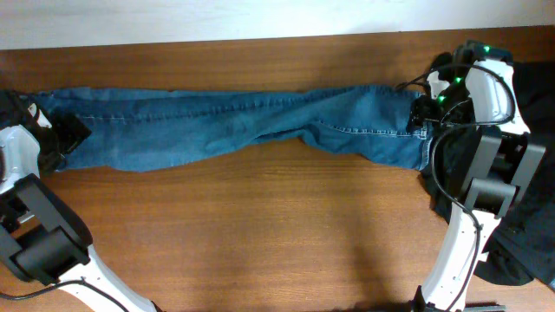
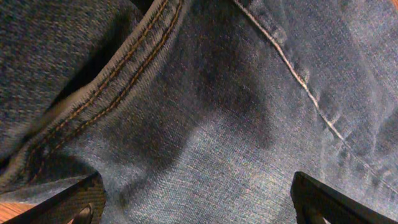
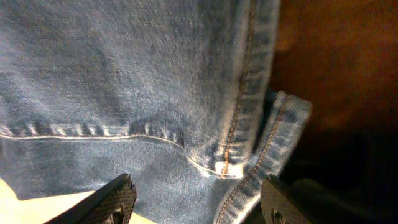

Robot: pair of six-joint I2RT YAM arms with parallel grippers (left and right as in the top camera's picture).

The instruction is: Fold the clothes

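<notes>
Long medium-blue denim jeans (image 1: 243,126): stretched flat on brown wooden worktop (image 1: 260,225), running 9 to 3 o'clock along 12 o'clock side. Waist end at 9 o'clock, leg ends at 3 o'clock.
Left claw (image 2: 202,200): over waist end, fingers (image 2: 74,198) spread wide, denim with double-stitched seam between them, not pinched.
Right claw (image 3: 196,208): over leg ends, fingers apart, denim edge between them, no grip visible.
Black cloth garment (image 1: 531,217): heaped at 3 o'clock worktop edge.
</notes>
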